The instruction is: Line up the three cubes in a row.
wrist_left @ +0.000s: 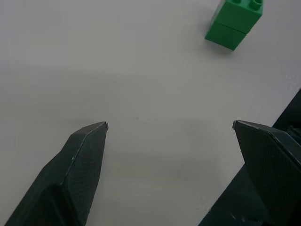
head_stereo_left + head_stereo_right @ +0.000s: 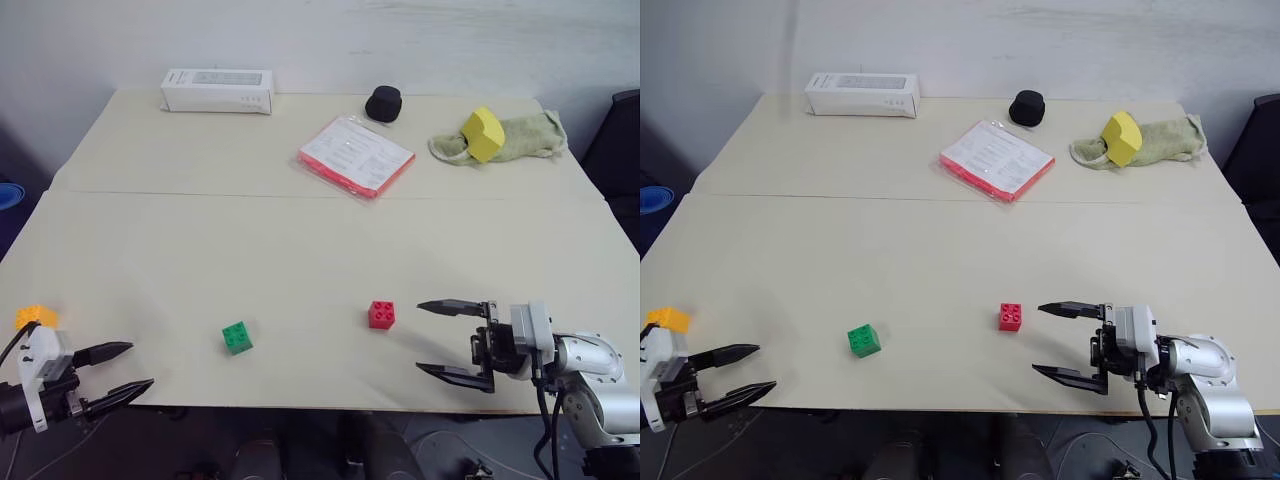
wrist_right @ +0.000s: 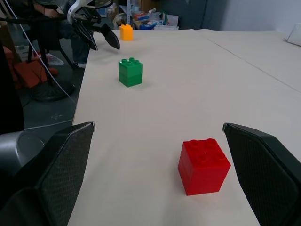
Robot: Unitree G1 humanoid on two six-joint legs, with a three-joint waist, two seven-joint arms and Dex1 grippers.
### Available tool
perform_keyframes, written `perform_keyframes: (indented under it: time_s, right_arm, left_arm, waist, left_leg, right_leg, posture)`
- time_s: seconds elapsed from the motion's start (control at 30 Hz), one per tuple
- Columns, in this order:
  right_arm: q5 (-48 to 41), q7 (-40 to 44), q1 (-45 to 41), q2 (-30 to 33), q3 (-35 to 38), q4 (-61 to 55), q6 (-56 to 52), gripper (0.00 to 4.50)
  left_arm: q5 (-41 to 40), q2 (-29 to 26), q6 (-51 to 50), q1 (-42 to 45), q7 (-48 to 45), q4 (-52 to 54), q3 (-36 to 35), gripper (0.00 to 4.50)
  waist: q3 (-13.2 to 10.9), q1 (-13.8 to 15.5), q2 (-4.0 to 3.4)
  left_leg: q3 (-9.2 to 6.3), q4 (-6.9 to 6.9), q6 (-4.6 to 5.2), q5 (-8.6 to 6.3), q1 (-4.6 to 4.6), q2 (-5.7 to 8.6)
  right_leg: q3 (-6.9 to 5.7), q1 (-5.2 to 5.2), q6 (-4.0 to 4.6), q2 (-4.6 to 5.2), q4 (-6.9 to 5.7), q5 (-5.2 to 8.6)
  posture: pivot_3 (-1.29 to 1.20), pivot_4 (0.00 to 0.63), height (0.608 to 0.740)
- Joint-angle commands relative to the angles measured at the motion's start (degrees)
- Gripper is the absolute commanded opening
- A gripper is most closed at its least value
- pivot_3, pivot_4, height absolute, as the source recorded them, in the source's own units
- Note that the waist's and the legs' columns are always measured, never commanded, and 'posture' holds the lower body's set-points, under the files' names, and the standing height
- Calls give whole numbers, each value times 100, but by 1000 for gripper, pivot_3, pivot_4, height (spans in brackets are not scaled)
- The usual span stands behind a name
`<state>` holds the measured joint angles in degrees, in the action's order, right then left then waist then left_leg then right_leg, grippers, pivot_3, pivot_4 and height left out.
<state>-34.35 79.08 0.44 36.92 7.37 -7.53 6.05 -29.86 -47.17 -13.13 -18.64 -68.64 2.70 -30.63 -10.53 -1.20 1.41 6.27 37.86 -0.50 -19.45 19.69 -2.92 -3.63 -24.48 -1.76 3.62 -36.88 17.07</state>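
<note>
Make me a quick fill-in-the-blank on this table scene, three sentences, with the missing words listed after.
1. The brick lying between the orange brick and the red brick is ____.
2. The right pincer stands ____ beside the red brick, holding nothing.
3. The large yellow block rests on a ____ cloth.

Missing words: green; open; green

White box point(image 2: 217, 91), booklet point(image 2: 356, 155), towel point(image 2: 520, 136)
</note>
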Motion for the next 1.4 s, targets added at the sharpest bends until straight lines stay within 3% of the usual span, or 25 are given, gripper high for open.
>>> perform_keyframes:
  time_s: [0.03, 0.17, 0.27, 0.53, 0.77, 0.9, 1.03, 1.2, 1.4]
  right_arm:
    - [-6, -139, -148, -102, -8, -337, 131, 4469]
    - [94, -230, -288, -161, -108, -317, 106, 4469]
    - [131, -271, -334, -163, -127, -301, 104, 4500]
    - [216, -383, -320, -151, -113, -253, 177, 4500]
    - [195, -424, -164, -47, 27, -256, 204, 4500]
    - [233, -464, -59, 15, 134, -241, 206, 4500]
    - [278, -621, 115, -28, 158, -370, 207, 4500]
    - [334, -833, 268, -87, 127, -510, 227, 4500]
    - [341, -1002, 452, -123, 101, -686, 235, 4500]
  left_arm:
    - [-138, 133, -20, 330, 110, 635, 433, 4500]
    - [450, 481, 322, 882, 478, 552, 1272, 4500]
    - [591, 729, 507, 1068, 604, 462, 1571, 3919]
    - [611, 827, 702, 1246, 632, 570, 1917, 1501]
    - [621, 633, 127, 2421, 222, 831, 2799, 1481]
    - [1529, 919, 528, 3648, -9, -65, 3914, 1481]
    - [1792, 1418, 603, 4323, 171, -710, 4285, 1481]
    - [2141, 1743, 713, 4601, 264, -1062, 4624, 1481]
    - [2290, 1697, 1130, 4734, 123, -1543, 4675, 1481]
  waist:
    - [0, -1, 0]
    - [0, -34, -1]
    - [-1, -53, -1]
    - [-1, -27, -1]
    - [0, 30, -1]
    - [0, 115, -2]
    - [0, 96, -1]
    - [-1, 96, -1]
    - [0, 110, 0]
  left_leg:
    - [0, 0, -1, 0, 1, 0]
    - [3, -5, -4, -2, 2, 0]
    - [11, -7, -3, -1, 1, 0]
    - [11, -7, -4, 1, -7, 1]
    - [10, -4, -2, 3, -5, 4]
    - [13, 4, -2, 7, -6, 13]
    - [25, 9, -19, 17, -1, 8]
    - [27, 19, -19, 21, 3, 9]
    - [26, 19, -15, 22, -9, 10]
  right_leg:
    - [0, 0, -1, 0, -1, 0]
    - [0, -2, -1, -4, 2, 0]
    - [3, -4, -2, -9, 0, -1]
    - [5, -1, -2, -10, -4, -1]
    - [5, 2, -4, -9, -4, -2]
    - [4, 7, -9, -13, -4, -5]
    - [12, 0, -11, -22, -2, -6]
    - [15, -1, -16, -21, -5, -8]
    - [17, 10, -18, -19, -9, -9]
  posture:
    - [0, 150, 740]
    - [0, 150, 740]
    - [0, 150, 740]
    - [0, 150, 740]
    - [0, 150, 740]
    - [0, 150, 740]
    - [0, 150, 740]
    - [0, 150, 740]
    - [0, 150, 740]
